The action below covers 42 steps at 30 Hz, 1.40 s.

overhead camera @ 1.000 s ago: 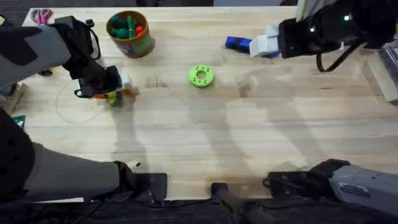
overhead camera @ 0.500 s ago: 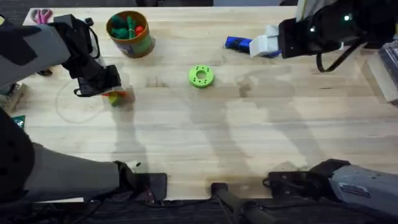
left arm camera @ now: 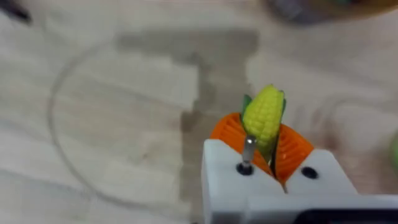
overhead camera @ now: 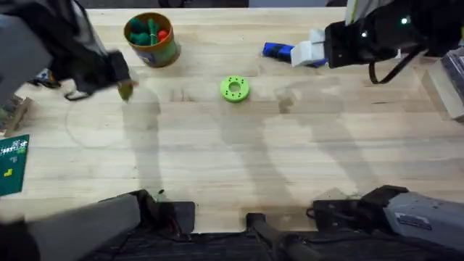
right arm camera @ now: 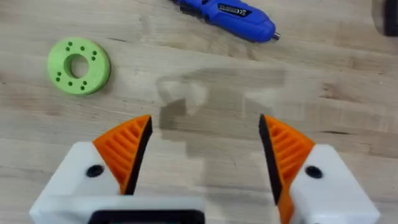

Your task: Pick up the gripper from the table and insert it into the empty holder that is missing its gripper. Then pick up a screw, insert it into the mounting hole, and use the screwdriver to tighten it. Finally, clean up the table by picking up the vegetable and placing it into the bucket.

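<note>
Yellow-green toy corn, the small plastic vegetable [left arm camera: 264, 116], sits clamped upright in the left pincer [left arm camera: 266, 144], lifted off the wooden tabletop [overhead camera: 217, 152]. The round olive-green bucket [overhead camera: 151, 39] lies just beyond, nearest this arm. The right pincer [right arm camera: 205, 152] gapes wide, holding nothing.

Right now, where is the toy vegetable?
The vegetable is clamped in the left claw, lifted above the table's left side, just short of the bucket.
</note>
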Tool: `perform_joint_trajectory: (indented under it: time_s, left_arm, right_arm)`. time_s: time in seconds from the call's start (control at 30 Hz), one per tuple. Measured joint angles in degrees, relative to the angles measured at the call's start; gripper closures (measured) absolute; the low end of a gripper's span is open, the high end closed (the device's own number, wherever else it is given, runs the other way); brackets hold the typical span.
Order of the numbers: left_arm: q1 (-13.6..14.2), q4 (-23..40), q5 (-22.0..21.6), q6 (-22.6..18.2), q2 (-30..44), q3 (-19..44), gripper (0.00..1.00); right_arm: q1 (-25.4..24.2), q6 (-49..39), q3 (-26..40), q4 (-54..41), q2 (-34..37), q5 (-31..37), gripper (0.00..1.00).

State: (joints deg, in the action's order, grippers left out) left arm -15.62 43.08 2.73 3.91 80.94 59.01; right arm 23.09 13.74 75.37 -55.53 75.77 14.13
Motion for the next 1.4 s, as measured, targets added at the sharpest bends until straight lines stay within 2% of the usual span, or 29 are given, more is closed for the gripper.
perform_joint_trajectory:
  time_s: [0.2, 0.4, 0.8, 1.0, 1.07, 1.17, 1.4]
  left_arm:
    - [0.0, -6.8, 7.3, -0.8, -8.6, 2.6, 0.971]
    - [0.0, -16.0, 12.4, -0.9, -8.5, 2.6, 0.971]
    - [0.4, -28.9, 14.3, -0.9, 1.7, 2.6, 0.971]
    - [3.2, -36.5, 14.3, -0.9, 8.1, 2.6, 0.971]
    - [5.3, -39.1, 14.4, -0.9, 11.6, 2.6, 0.971]
    - [6.1, -39.1, 14.4, -0.9, 13.6, 2.6, 0.971]
    - [6.1, -39.5, 14.4, -0.9, 13.9, 2.6, 0.971]
  right_arm:
    - [0.0, 0.0, 0.0, 0.0, 0.0, 0.0, 0.008]
    - [0.0, 0.0, 0.0, 0.0, 0.0, 0.0, 0.008]
    - [0.0, 0.0, 0.0, 0.0, 0.0, 0.0, 0.009]
    - [0.0, 0.0, 0.0, 0.0, 0.0, 0.0, 0.008]
    - [0.0, 0.0, 0.0, 0.0, 0.0, 0.0, 0.008]
    - [0.0, 0.0, 0.0, 0.0, 0.0, 0.0, 0.008]
    - [0.0, 0.0, 0.0, 0.0, 0.0, 0.0, 0.008]
